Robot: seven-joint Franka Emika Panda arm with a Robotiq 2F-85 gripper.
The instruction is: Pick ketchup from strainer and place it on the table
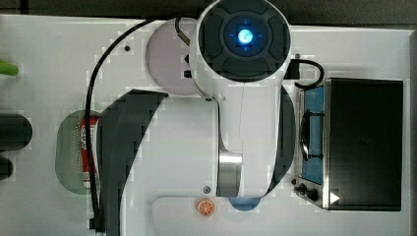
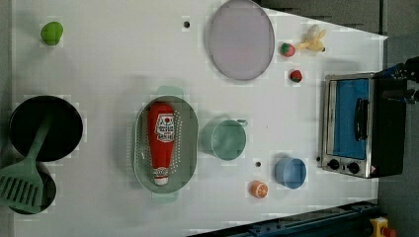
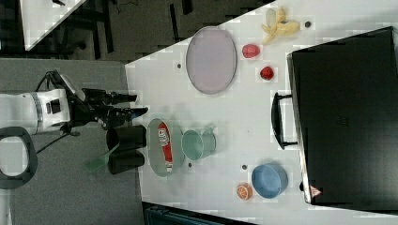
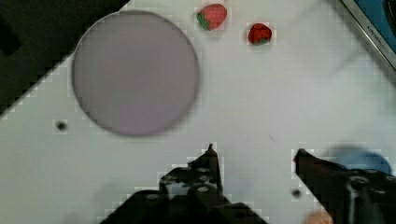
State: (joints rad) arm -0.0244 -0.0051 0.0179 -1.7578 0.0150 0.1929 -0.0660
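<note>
Nearest the top camera is the arm's white body with its blue light, which covers much of the table [image 1: 49,44]; past it, toward the top view's left, the ketchup [image 1: 88,147] lies in the strainer [image 1: 66,152], half hidden by the arm's dark link. Left view: the ketchup [image 2: 161,140] lies flat along the strainer [image 2: 185,143], cap toward the left view's bottom, untouched, with a green cup [image 2: 225,139] just beside the strainer and a lilac plate [image 2: 240,39] farther off. Right view: the pincer [image 3: 133,104] hangs high, well apart from the strainer [image 3: 155,147] and bottle [image 3: 164,143], off on the cup's side of the strainer, its fingers [image 3: 123,98] standing apart with nothing between them. Wrist view: the pincer [image 4: 254,156] is spread and empty over bare table, the plate [image 4: 135,72] and two strawberries [image 4: 212,15] ahead of it; the bottle is not under it. Judged from this, the task stands at its first step, the approach, with no grasp begun. The next move calls for bringing the pincer over the strainer, turning the fingers across the bottle's width, and lowering inside the rim without striking it.
</note>
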